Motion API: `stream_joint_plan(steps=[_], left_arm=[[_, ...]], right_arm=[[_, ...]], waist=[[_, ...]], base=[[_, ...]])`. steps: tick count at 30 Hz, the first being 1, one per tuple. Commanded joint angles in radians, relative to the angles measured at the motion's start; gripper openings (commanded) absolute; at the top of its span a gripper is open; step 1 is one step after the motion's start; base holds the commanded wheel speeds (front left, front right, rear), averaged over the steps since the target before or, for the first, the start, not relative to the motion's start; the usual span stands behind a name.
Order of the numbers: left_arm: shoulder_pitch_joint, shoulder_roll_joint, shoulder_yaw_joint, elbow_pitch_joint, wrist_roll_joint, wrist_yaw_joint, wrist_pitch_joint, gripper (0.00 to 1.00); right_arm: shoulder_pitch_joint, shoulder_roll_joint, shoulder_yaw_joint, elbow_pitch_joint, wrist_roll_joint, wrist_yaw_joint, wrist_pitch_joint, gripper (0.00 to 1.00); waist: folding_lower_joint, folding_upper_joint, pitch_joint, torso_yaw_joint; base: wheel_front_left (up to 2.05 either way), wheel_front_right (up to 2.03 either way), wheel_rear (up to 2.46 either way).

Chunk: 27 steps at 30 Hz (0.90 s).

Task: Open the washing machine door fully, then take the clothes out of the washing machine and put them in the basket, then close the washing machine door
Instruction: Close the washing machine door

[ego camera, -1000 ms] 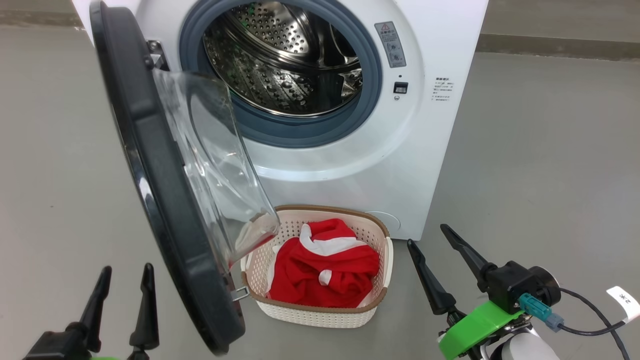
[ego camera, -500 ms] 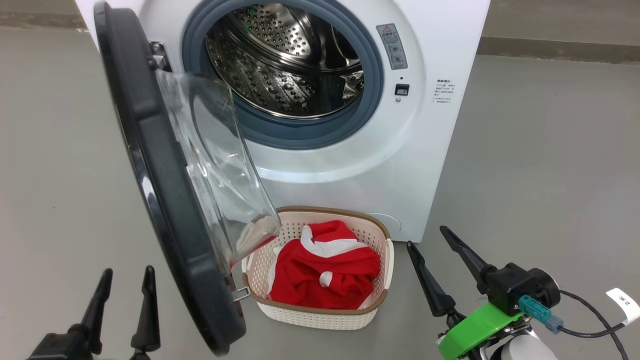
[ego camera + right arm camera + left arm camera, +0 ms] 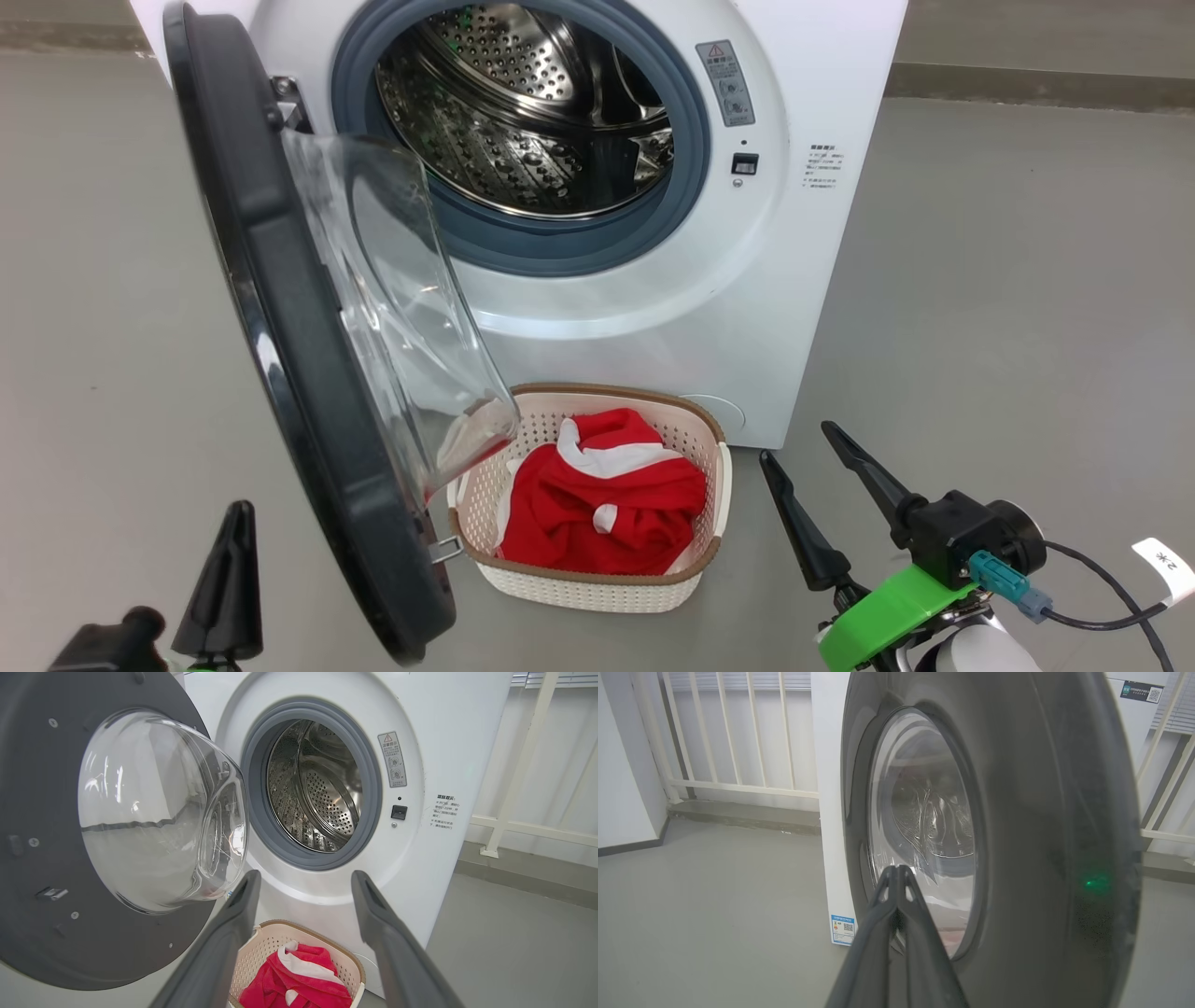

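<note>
Warning sticker [image 3: 728, 82] with red triangle on the washing machine [image 3: 822, 280], right of the drum mouth; print too small to read. Blue QR label [image 3: 843, 928] low on its side. Smooth grey floor [image 3: 1008, 280], white railing [image 3: 728, 732] behind. Washing machine door [image 3: 280, 373] open; clothes [image 3: 597, 509] in the basket [image 3: 597, 583] before the machine. Left end effector [image 3: 241, 511] closed, empty, facing the door's outer face; contact unclear. Right end effector [image 3: 795, 441] spread wide, empty, right of the basket.

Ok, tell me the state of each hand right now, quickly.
Left hand: closed, holding nothing.
Right hand: open, holding nothing.
</note>
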Motion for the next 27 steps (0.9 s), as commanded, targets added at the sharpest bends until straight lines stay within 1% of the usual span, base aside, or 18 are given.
stream_joint_plan(steps=[1, 3, 6, 10, 11, 13, 15, 17, 20, 23, 27], left_arm=[[-0.037, 0.002, 0.045, -0.021, -0.022, -0.010, -0.012, 0.00], [-0.053, -0.019, 0.063, -0.027, -0.080, -0.023, -0.002, 0.00], [-0.084, -0.048, 0.098, -0.044, -0.199, -0.043, 0.034, 0.00], [-0.151, -0.083, 0.159, -0.065, -0.447, -0.063, 0.126, 0.00], [-0.168, -0.088, 0.175, -0.071, -0.509, -0.064, 0.150, 0.00], [-0.204, -0.098, 0.211, -0.077, -0.661, -0.051, 0.212, 0.00], [-0.235, -0.102, 0.239, -0.086, -0.783, -0.021, 0.272, 0.00], [-0.261, -0.104, 0.259, -0.101, -0.871, 0.019, 0.324, 0.00], [-0.291, -0.106, 0.282, -0.121, -0.989, 0.103, 0.406, 0.00], [-0.314, -0.107, 0.300, -0.148, -1.084, 0.191, 0.475, 0.00], [-0.333, -0.107, 0.311, -0.199, -1.185, 0.279, 0.550, 0.00]], right_arm=[[-0.017, 0.000, 0.015, -0.024, 0.004, 0.000, -0.006, 1.00], [-0.018, 0.000, 0.014, -0.024, 0.004, 0.000, -0.006, 1.00], [-0.019, 0.000, 0.012, -0.025, 0.003, 0.000, -0.006, 1.00], [-0.019, -0.002, 0.011, -0.025, 0.002, 0.000, -0.006, 1.00], [-0.019, -0.002, 0.012, -0.025, 0.002, 0.000, -0.006, 1.00], [-0.021, -0.002, 0.015, -0.024, 0.000, 0.000, -0.006, 1.00], [-0.023, -0.002, 0.017, -0.024, -0.002, 0.000, -0.006, 1.00], [-0.024, -0.005, 0.017, -0.023, -0.004, 0.000, -0.006, 1.00], [-0.025, -0.009, 0.015, -0.023, -0.006, 0.000, -0.006, 1.00], [-0.027, -0.010, 0.017, -0.023, -0.006, 0.000, -0.006, 1.00], [-0.032, -0.010, 0.020, -0.022, -0.004, 0.000, -0.006, 1.00]], waist=[[0.0000, 0.0000, 0.000, -0.001], [0.0000, 0.0000, 0.001, -0.001], [0.0000, 0.0000, 0.004, -0.002], [0.0000, 0.0000, 0.008, 0.001], [0.0000, 0.0000, 0.008, 0.001], [0.0000, 0.0000, 0.009, -0.001], [0.0000, 0.0000, 0.009, -0.004], [0.0000, 0.0000, 0.010, -0.008], [0.0000, 0.0000, 0.012, -0.012], [0.0000, 0.0000, 0.018, -0.018], [0.0000, 0.0000, 0.028, -0.025]], base=[[0.00, 0.00, 0.00], [0.00, 0.00, 0.00], [0.00, 0.00, 0.00], [0.00, 0.00, 0.00], [0.00, 0.00, 0.00], [0.00, 0.00, 0.00], [0.00, 0.00, 0.00], [0.00, 0.00, 0.00], [0.00, 0.00, 0.00], [0.00, 0.00, 0.00], [0.00, 0.00, 0.00]])
